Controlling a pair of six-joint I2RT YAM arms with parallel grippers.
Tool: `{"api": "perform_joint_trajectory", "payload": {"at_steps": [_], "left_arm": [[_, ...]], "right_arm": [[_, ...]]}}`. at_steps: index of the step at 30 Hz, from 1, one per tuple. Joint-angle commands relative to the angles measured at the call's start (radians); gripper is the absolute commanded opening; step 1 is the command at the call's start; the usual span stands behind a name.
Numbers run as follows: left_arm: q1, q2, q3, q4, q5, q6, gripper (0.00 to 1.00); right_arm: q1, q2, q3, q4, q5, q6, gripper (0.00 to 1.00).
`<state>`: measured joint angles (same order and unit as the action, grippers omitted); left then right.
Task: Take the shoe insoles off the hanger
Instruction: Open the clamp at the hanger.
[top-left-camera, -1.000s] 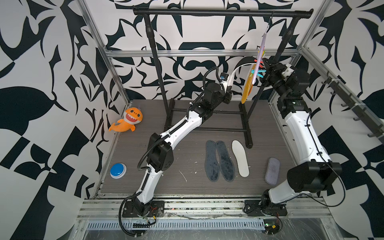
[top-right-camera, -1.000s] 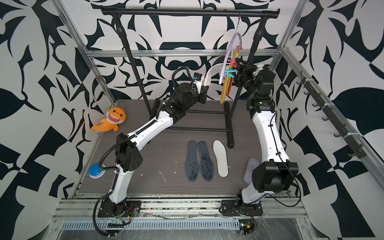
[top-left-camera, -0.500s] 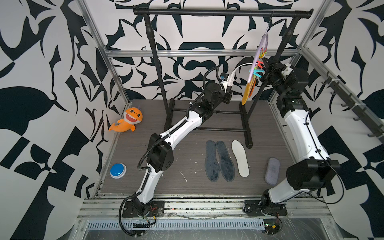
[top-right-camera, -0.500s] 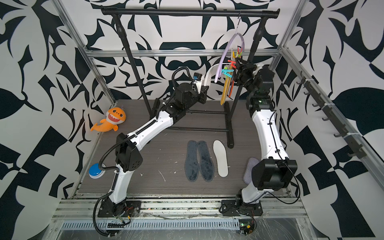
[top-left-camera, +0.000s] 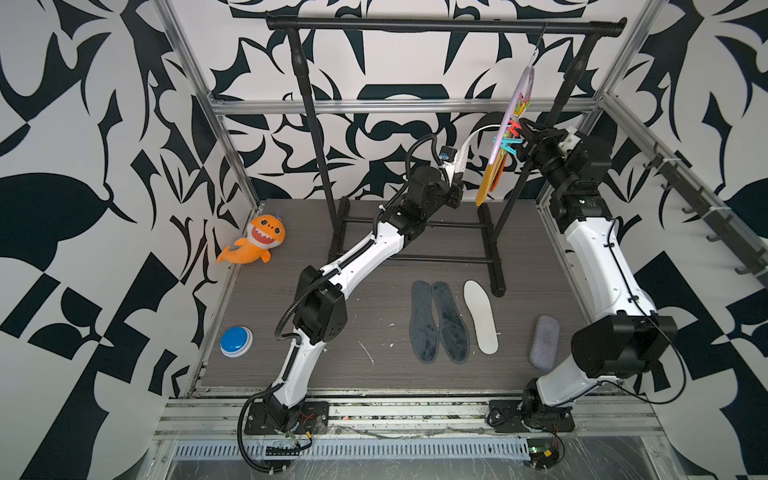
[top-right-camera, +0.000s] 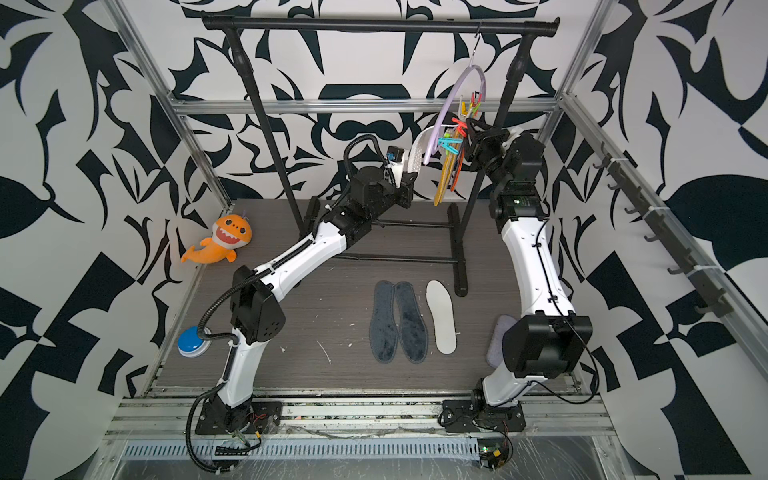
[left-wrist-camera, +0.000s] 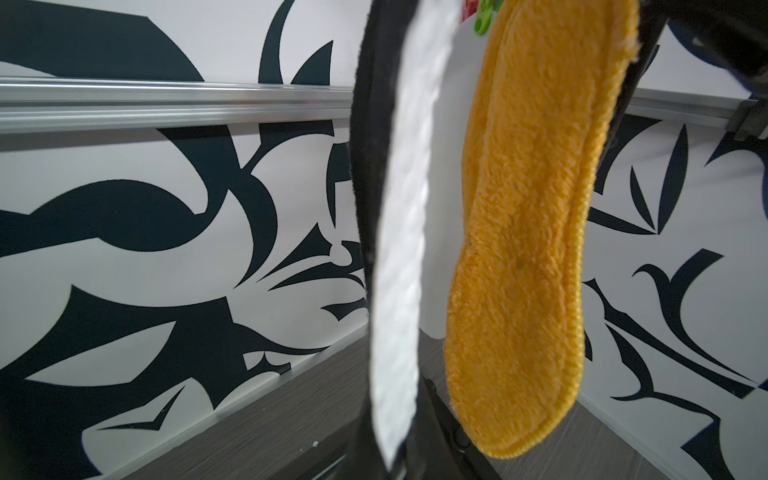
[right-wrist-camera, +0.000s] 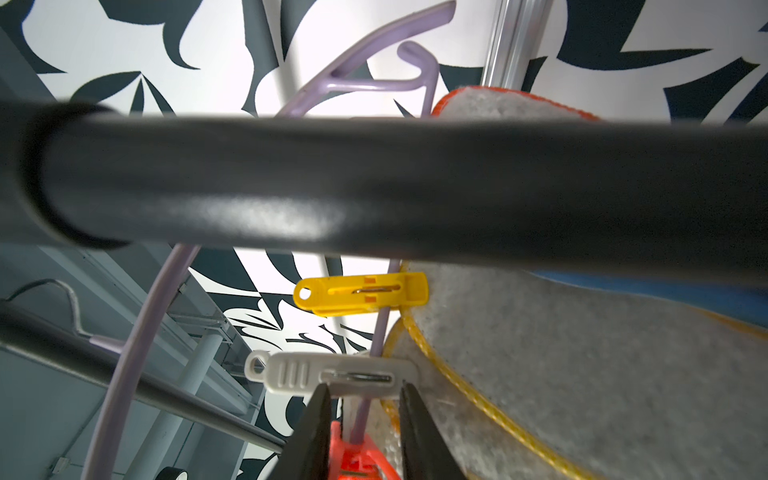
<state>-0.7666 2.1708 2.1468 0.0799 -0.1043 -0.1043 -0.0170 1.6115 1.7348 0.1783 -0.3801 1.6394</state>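
Peg release looks like the step in hand. Your right gripper (right-wrist-camera: 363, 388) has its jaws apart on either side of the red peg (right-wrist-camera: 353, 457), w/ a thin bar of the lilac hanger (right-wrist-camera: 390, 39) running up between them. Can't tell whether they bite the peg yet.

Just past the tips sits the white peg (right-wrist-camera: 332, 376), then the yellow peg (right-wrist-camera: 361, 293). The black clothes rail (right-wrist-camera: 374, 187) crosses further out. A grey-backed insole (right-wrist-camera: 582, 374) w/ yellow stitched edge lies just outside one jaw.

Your left gripper (top-left-camera: 457, 176) is closed on the low end of the white insole (left-wrist-camera: 399, 249), which arcs up from the jaws toward the peg row. The fuzzy orange insole (left-wrist-camera: 528, 249) hangs just beside it, not gripped.

To do it well, imo:
- Squeeze the peg's tail end, not its mouth, square-on so it doesn't twist out.
- Keep the outer jaw off the grey-backed insole.
- Hold light tension w/ the left and pull away only once the peg gapes. An early hard pull would likely swing the hanger on its hook.
- Confirm the peg first; I can't tell which one holds the white insole.

The hanger hangs from the rail, and pegged insoles remain on it. Two dark grey-blue insoles (top-left-camera: 436, 320) and a second white insole (top-left-camera: 481, 316) lie on the floor (top-left-camera: 374, 257), well below both jaws.

Writing: no brand, label or text readable.
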Motion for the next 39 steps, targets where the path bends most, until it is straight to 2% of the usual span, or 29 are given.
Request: {"api": "perform_joint_trajectory", "payload": {"at_steps": [1,5,7,26,28,33,39], "left_arm": [[0.006,-0.023,-0.024,0.033,0.005,-0.003,0.00],[0.007,-0.026,-0.036,0.039,0.004,-0.006,0.00],[0.007,-0.027,-0.040,0.041,0.005,-0.007,0.00],[0.009,-0.047,-0.074,0.053,0.004,-0.009,0.00],[0.009,-0.053,-0.082,0.056,0.002,-0.010,0.00],[0.009,-0.055,-0.088,0.060,0.002,-0.009,0.00],[0.009,-0.055,-0.088,0.061,0.005,-0.012,0.00]], "right_arm": [[0.011,-0.015,0.038,0.055,0.001,-0.009,0.30],[0.012,-0.024,0.022,0.054,0.007,-0.005,0.40],[0.012,-0.031,0.014,0.055,0.011,-0.001,0.43],[0.035,-0.019,0.043,0.066,0.015,0.012,0.31],[0.038,-0.019,0.043,0.066,0.015,0.013,0.33],[0.038,-0.029,0.029,0.061,0.022,0.017,0.44],[0.043,-0.030,0.038,0.061,0.023,0.025,0.44]]}}
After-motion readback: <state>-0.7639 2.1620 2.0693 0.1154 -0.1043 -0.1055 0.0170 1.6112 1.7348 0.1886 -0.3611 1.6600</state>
